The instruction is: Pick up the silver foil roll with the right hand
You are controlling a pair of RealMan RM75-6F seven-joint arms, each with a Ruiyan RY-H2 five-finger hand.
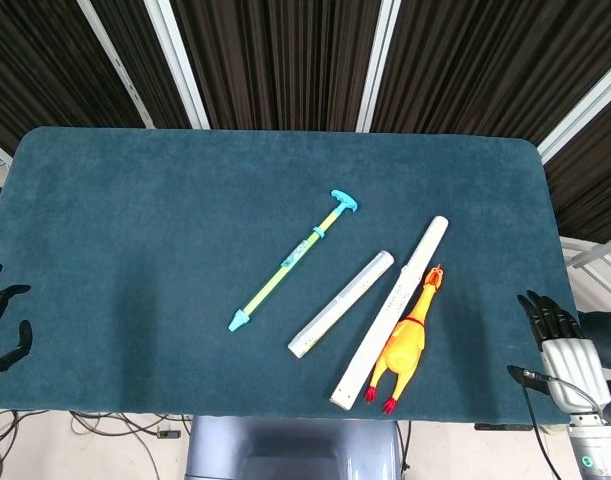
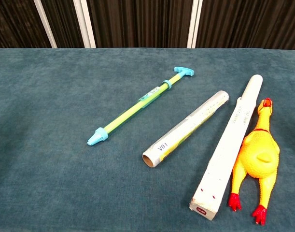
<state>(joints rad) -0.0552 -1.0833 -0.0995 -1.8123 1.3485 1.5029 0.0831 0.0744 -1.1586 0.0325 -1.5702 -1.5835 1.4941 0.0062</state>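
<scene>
Foil roll lying untouched on the tabletop, both hands held off at the edges.

The foil roll (image 1: 342,304) is laid diagonally right of centre, between a long white box (image 1: 391,312) and a blue-green pump toy (image 1: 293,262). The right hand (image 1: 558,339) is held open, empty, over the right edge; the left hand (image 1: 0,327), open, at the left.

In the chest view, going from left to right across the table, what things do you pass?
Blue and yellow water squirter → silver foil roll → long white box → yellow rubber chicken.
</scene>
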